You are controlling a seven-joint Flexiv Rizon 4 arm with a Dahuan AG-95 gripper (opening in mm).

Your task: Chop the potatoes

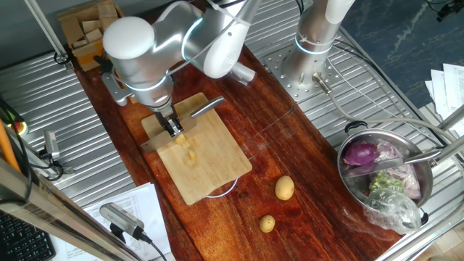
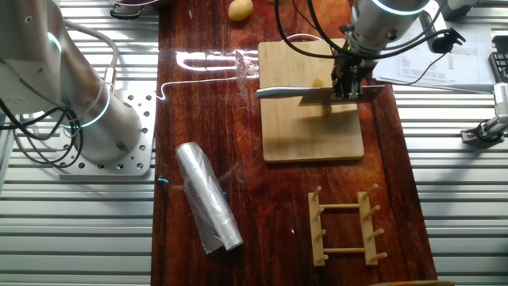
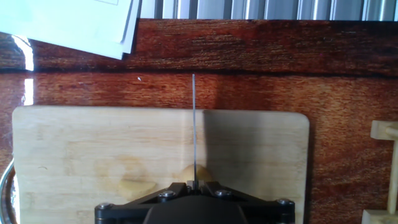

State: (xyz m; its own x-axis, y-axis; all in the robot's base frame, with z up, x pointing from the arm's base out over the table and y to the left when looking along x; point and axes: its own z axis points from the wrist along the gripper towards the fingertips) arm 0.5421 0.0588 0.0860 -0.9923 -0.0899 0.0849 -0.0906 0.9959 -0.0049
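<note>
Hand view: gripper (image 3: 194, 185) clamping cleaver (image 3: 194, 124), edge-on over cutting board (image 3: 261, 143); potato chunks (image 3: 137, 185) lying left, seemingly partly chopped; whole potatoes (image 1: 284, 188) waiting off-board.

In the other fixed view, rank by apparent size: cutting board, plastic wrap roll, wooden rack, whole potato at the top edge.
1. cutting board
2. wooden rack
3. plastic wrap roll, close to the rack, so unsure
4. whole potato

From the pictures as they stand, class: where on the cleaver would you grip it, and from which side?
Grip the cleaver by its blade's spine, from above: the bare steel handle juts level past the blade, over the cutting board. The gripper clamps the blade's spine.
</note>
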